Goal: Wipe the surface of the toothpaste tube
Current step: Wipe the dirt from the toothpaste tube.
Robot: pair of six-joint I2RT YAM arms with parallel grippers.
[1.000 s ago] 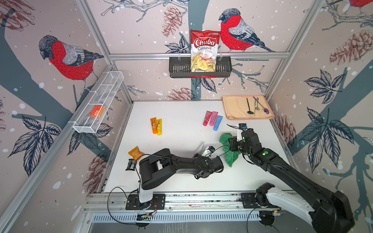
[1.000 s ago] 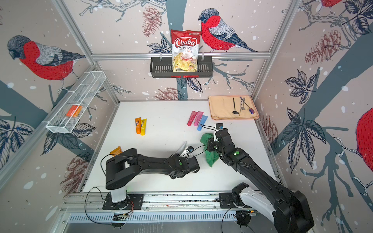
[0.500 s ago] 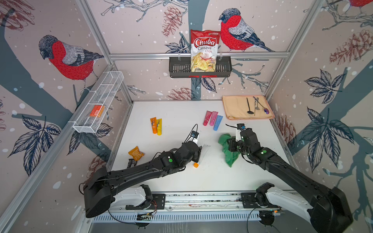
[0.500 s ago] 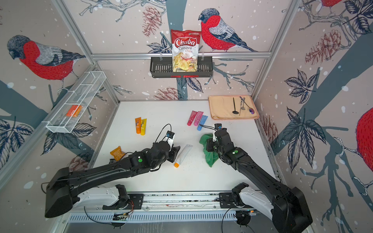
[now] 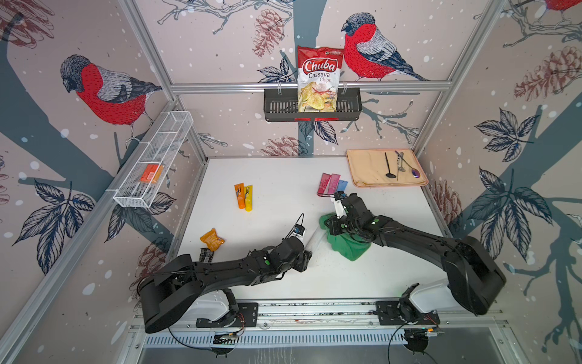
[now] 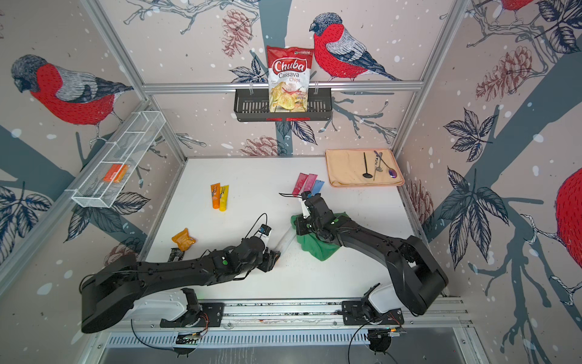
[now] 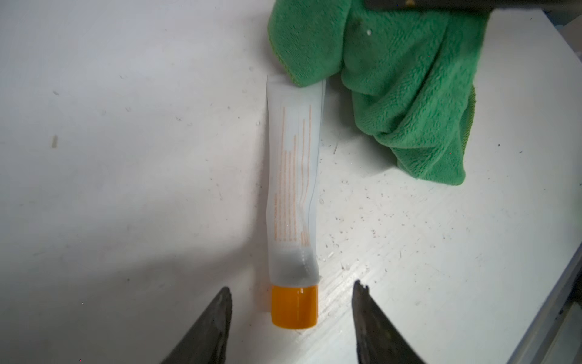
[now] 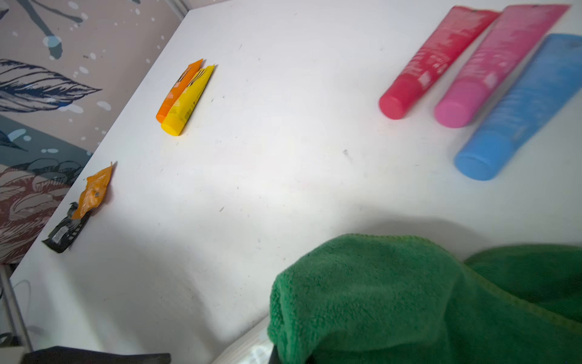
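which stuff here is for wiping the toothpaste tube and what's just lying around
For the job: white toothpaste tube, green cloth.
Lying about: orange tube, yellow tube, red tube, pink tube, blue tube, orange wrapper, cutlery on beige mat, chips bag.

The cloth (image 7: 409, 94) looks plush terry, the toothpaste tube (image 7: 293, 176) smooth matt plastic.

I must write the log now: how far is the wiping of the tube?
Done: the tube lies on the table, cap between the open left fingers. In hand: the right arm holds the cloth, one edge over the tube's flat end. To do: wiping the body; whether any was wiped cannot be told.
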